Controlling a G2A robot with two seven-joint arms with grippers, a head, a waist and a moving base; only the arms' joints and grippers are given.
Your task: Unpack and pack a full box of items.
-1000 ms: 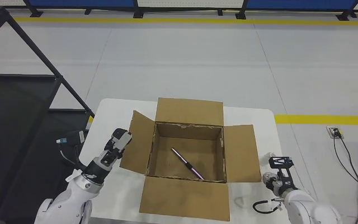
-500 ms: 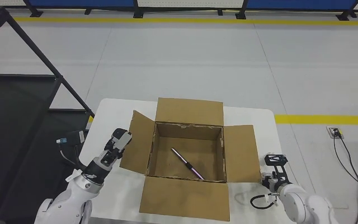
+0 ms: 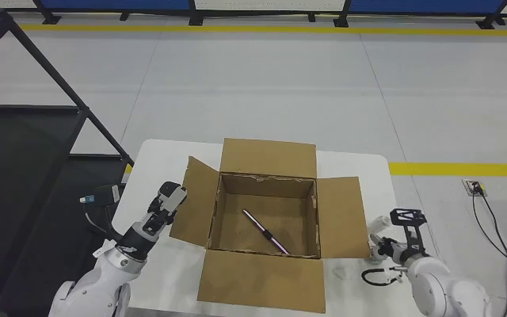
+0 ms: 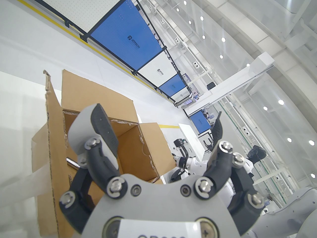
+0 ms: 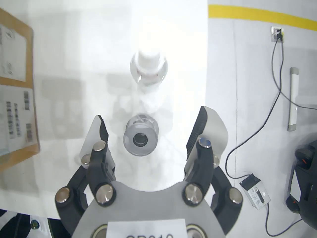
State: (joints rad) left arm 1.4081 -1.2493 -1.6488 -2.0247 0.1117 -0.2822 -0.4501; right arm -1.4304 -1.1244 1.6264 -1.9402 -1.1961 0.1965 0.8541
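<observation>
— At the right edge of the worktop (image 3: 170,158), what lies under the right claw (image 5: 151,115)?

— One small clear piece (image 5: 141,138), seen end-on with its dark opening facing up. It sits directly below the claw, between the lines of the two fingers. The fingers stand apart and grip nothing.

— Adjacent items?

— One clear bottle (image 5: 148,68) with a white cap. It stands upright just beside the piece, on the side toward the far edge.

— Position of the box (image 3: 268,158)?

— Centre of the worktop, all four flaps folded out. A pen (image 3: 265,231) lies flat on the box floor. Its long axis runs from the back-left corner toward the front-right corner.

— Status of the left claw (image 4: 157,113)?

— Beside the left flap, fingers apart, empty.

— Which relation governs the next move?

— Judged from this layout, the right arm is nearer to both clear items. The piece's axis is vertical, so a straight descent would place one finger on each side of it. The bottle is close enough to be knocked. For the pen, the fingers would need to close across its diagonal axis.
</observation>
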